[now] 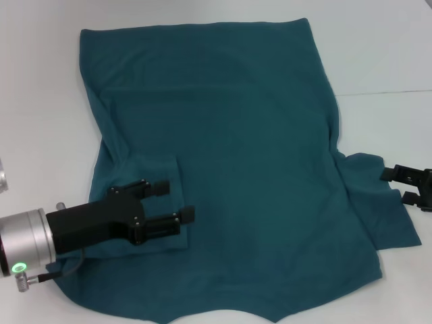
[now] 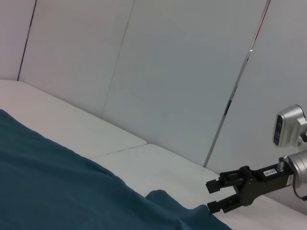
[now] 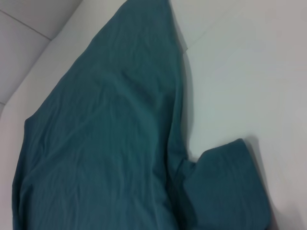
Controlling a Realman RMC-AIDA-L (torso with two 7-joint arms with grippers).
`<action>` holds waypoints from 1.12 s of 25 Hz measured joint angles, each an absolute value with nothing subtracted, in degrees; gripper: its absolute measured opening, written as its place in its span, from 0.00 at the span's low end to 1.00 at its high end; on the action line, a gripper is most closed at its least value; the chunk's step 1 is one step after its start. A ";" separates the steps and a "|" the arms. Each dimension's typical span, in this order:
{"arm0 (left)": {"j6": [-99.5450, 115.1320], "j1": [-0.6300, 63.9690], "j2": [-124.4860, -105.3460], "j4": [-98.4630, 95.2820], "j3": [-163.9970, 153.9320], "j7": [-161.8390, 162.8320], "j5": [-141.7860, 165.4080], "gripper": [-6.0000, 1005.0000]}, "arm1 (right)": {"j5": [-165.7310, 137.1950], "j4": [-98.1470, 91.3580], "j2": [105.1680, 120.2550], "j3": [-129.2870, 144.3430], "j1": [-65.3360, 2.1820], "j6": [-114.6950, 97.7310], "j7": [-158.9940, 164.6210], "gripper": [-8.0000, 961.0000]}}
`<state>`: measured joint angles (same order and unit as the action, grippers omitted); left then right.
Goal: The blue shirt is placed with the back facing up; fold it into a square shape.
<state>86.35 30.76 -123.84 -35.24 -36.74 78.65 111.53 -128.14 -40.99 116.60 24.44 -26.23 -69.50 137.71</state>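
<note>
Both grippers are hovering with jaws parted and empty, the left gripper (image 1: 169, 201) over the folded-in sleeve and the right gripper (image 1: 403, 185) beside the other sleeve of the blue shirt (image 1: 229, 155), which is lying flat on the desk (image 1: 385, 47), looking limp and best pinched at its edges.

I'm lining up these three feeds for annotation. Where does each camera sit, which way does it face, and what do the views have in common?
Head: on the robot's head, looking forward and down at the shirt on the table; shows the left gripper, open over the folded-in left sleeve, and the right gripper, open.
Left wrist: low, looking across the shirt to the right gripper and wall panels.
Right wrist: above the shirt and its right sleeve; no robot parts.
Shared: the shirt in all; the right gripper in two.
</note>
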 joint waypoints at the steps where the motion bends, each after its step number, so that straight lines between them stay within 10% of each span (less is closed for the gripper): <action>1: 86.34 30.76 -123.84 -35.24 -36.74 78.65 111.53 0.86 | -128.14 -40.81 116.61 24.44 -26.28 -69.25 137.69 0.95; 28: 85.69 30.85 -123.80 -35.24 -36.82 78.48 111.52 0.86 | -125.86 -39.67 117.93 23.72 -26.07 -65.81 135.28 0.95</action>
